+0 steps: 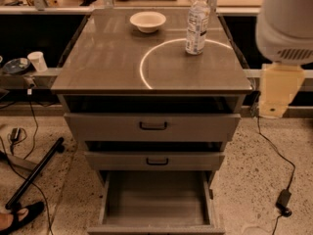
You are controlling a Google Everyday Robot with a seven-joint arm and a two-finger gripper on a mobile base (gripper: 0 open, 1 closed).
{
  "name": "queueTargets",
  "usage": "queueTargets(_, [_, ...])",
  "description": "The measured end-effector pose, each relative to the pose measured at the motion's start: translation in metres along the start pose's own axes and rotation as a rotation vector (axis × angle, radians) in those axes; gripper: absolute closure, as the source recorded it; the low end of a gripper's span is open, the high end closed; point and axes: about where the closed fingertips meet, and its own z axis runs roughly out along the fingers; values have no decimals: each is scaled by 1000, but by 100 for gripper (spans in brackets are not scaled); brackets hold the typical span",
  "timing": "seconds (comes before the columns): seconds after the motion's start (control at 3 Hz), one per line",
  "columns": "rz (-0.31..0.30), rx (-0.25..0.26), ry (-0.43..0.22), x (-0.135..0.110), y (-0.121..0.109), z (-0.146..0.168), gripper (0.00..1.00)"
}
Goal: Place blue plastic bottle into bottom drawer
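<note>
The blue plastic bottle, clear with a white cap and a printed label, stands upright at the back right of the cabinet top. The bottom drawer is pulled out at the foot of the cabinet, and its grey inside holds nothing. My gripper shows as a beige piece hanging under the white arm housing. It hangs to the right of the cabinet, beyond its edge, well apart from the bottle and lower than it in the picture. Nothing is held in it that I can see.
A white bowl sits at the back middle of the cabinet top. The two upper drawers are slightly open. Cables and a power brick lie on the floor at the right. A black pole and a shoe lie at the left.
</note>
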Motion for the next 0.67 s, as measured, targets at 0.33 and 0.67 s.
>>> queueTargets(0.33, [44, -70, -147, 3, -2, 1, 0])
queueTargets(0.67, [43, -68, -224, -13, 2, -25, 0])
